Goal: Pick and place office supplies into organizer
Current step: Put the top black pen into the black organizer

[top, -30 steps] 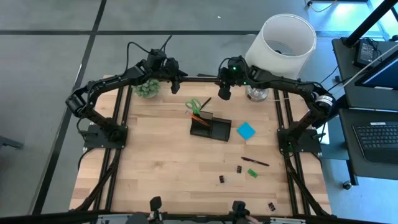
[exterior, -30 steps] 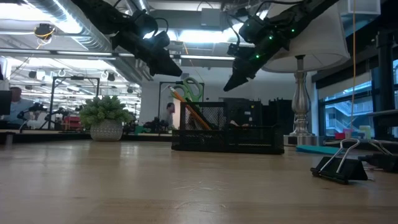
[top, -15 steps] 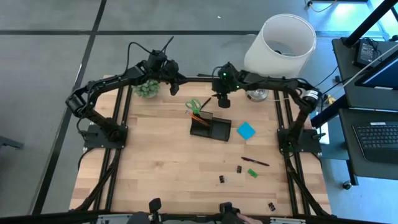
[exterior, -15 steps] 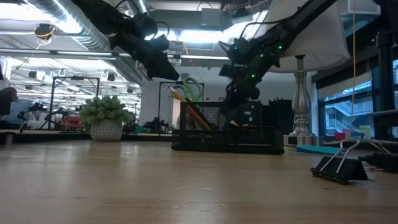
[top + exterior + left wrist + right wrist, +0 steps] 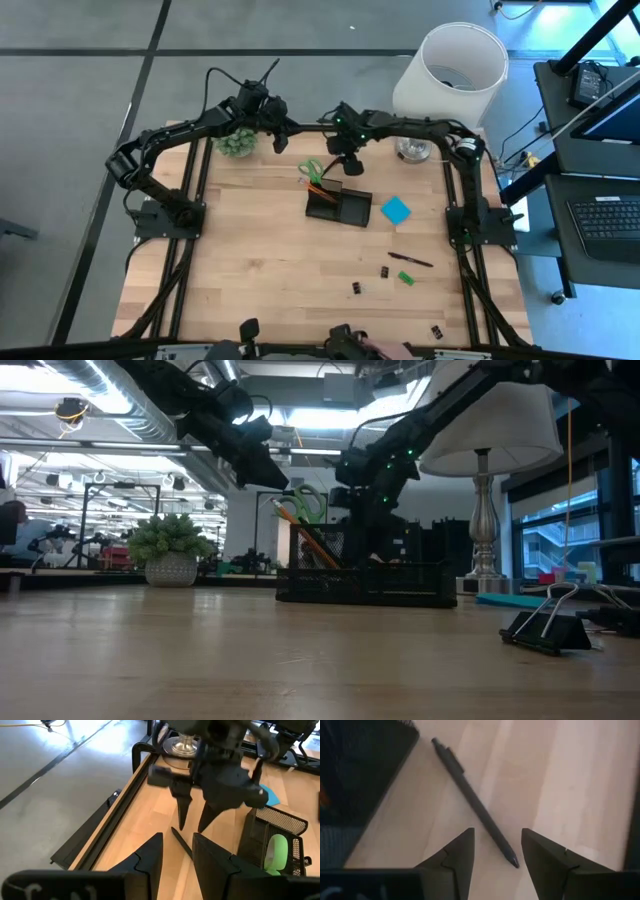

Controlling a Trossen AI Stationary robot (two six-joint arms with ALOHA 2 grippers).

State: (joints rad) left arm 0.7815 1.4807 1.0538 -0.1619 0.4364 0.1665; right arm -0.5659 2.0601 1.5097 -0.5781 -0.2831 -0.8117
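Beside the organizer, a black pen lies between the right claw's parted, empty fingers.

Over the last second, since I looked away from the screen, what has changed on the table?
The right claw swung leftward and down, and now hangs open over a black pen lying beside the organizer. Nothing was grasped or released. The left claw and the supplies stayed put.

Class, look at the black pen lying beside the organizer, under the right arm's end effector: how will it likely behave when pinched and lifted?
The black pen looks thin, straight and stiff, so it probably lifts without sagging. Its round barrel may roll if nudged, though its clip might limit that. The open right end effector straddles it near one tip, so it may tilt.
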